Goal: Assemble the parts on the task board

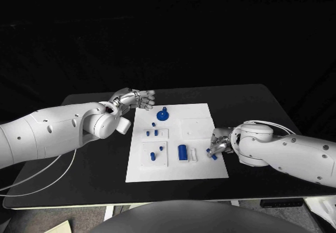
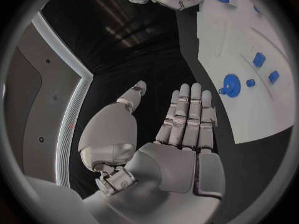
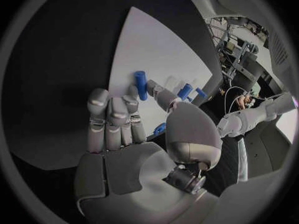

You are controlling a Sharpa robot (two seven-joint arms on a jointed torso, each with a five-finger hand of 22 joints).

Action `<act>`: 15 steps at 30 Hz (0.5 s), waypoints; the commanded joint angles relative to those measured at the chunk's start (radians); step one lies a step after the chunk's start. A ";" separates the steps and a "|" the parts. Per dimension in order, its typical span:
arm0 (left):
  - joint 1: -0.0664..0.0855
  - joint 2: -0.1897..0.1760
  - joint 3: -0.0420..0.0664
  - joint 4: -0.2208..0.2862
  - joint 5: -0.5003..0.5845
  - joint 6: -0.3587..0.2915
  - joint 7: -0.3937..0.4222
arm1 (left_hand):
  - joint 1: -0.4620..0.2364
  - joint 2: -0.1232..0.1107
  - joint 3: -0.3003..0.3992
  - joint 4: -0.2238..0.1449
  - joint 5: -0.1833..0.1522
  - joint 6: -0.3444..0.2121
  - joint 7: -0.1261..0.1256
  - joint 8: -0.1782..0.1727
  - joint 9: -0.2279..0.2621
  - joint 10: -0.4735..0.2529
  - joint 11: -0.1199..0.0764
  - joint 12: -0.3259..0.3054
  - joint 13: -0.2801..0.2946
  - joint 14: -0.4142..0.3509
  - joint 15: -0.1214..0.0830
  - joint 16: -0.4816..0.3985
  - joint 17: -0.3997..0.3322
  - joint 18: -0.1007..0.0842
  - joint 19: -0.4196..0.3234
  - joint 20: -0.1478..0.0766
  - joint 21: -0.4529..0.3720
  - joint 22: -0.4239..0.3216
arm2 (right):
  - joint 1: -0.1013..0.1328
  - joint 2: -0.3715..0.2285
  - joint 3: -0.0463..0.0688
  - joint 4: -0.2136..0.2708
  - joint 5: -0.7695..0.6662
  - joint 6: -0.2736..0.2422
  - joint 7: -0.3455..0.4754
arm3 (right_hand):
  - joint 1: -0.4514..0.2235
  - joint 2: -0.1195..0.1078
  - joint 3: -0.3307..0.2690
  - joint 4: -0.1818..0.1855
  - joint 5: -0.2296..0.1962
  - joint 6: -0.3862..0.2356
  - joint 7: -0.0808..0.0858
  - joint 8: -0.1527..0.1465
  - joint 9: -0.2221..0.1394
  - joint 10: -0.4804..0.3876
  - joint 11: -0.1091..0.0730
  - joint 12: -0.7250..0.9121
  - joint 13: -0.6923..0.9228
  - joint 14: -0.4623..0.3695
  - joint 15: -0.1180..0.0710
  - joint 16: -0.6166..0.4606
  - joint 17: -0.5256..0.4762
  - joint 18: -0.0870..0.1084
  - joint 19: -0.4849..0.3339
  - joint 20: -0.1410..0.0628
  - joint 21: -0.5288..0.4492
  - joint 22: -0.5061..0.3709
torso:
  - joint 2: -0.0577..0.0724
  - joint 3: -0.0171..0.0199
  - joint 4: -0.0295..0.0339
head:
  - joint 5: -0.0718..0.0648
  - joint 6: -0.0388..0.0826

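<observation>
The white task board (image 1: 199,126) lies mid-table. On it are a round blue part with a peg (image 1: 162,115), five small blue parts (image 1: 151,131), a blue cylinder (image 1: 182,151) and a white cylinder (image 1: 192,154). My left hand (image 1: 137,99) hovers off the board's far left corner, fingers straight, holding nothing; the left wrist view shows this hand (image 2: 184,129) beside the board (image 2: 261,109) and round part (image 2: 231,85). My right hand (image 1: 218,144) sits low at the board's right edge. A small blue part (image 1: 212,156) is held between its thumb and fingers (image 3: 112,119).
Raised white blocks (image 1: 155,154) on the board carry four of the small blue parts. Bare black table (image 1: 84,179) surrounds the board. A white cable (image 1: 49,172) trails from my left arm across the table's left side.
</observation>
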 commanded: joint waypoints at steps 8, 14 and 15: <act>0.001 -0.001 0.001 0.004 -0.007 0.016 0.000 | 0.000 0.009 0.000 -0.004 -0.001 -0.004 0.000 0.005 -0.001 -0.004 0.000 0.001 -0.001 0.009 0.001 -0.006 0.002 0.011 0.005 0.003 -0.005 0.002 | -0.006 -0.004 0.003 0.035 0.141 -0.109 0.068 | -0.054 -0.034 -0.018 0.038 0.048 0.019 -0.001 -0.007 -0.401 0.016 -0.006 0.002 -0.001 0.003 -0.007 -0.003 -0.001 0.034 0.007 -0.003 0.007 0.005 | 0.001 -0.0005 0.0003 | 0.004 0.000; 0.001 0.000 0.001 0.004 -0.009 0.016 -0.002 | 0.000 0.009 0.000 -0.005 -0.001 -0.004 0.000 0.005 -0.002 -0.004 0.000 0.001 -0.001 0.009 0.001 -0.006 0.003 0.010 0.005 0.003 -0.006 0.002 | -0.004 -0.001 0.010 0.043 0.194 -0.155 0.086 | -0.056 -0.037 -0.028 0.040 0.091 0.027 -0.005 -0.003 -0.400 0.022 -0.010 0.003 -0.001 0.003 -0.011 -0.003 -0.002 0.034 0.011 -0.008 0.009 0.006 | 0.000 -0.0005 0.0005 | 0.006 0.001; 0.001 0.000 0.001 0.004 -0.009 0.016 -0.002 | 0.000 0.009 0.000 -0.005 0.000 -0.004 0.000 0.005 -0.002 -0.004 0.000 0.001 -0.001 0.009 0.001 -0.006 0.003 0.010 0.005 0.003 -0.006 0.002 | -0.004 -0.001 0.010 0.043 0.197 -0.158 0.087 | -0.057 -0.037 -0.031 0.039 0.103 0.028 -0.006 -0.003 -0.400 0.022 -0.011 0.003 -0.001 0.003 -0.012 -0.003 -0.002 0.034 0.011 -0.008 0.009 0.006 | 0.000 -0.0006 0.0007 | 0.006 0.001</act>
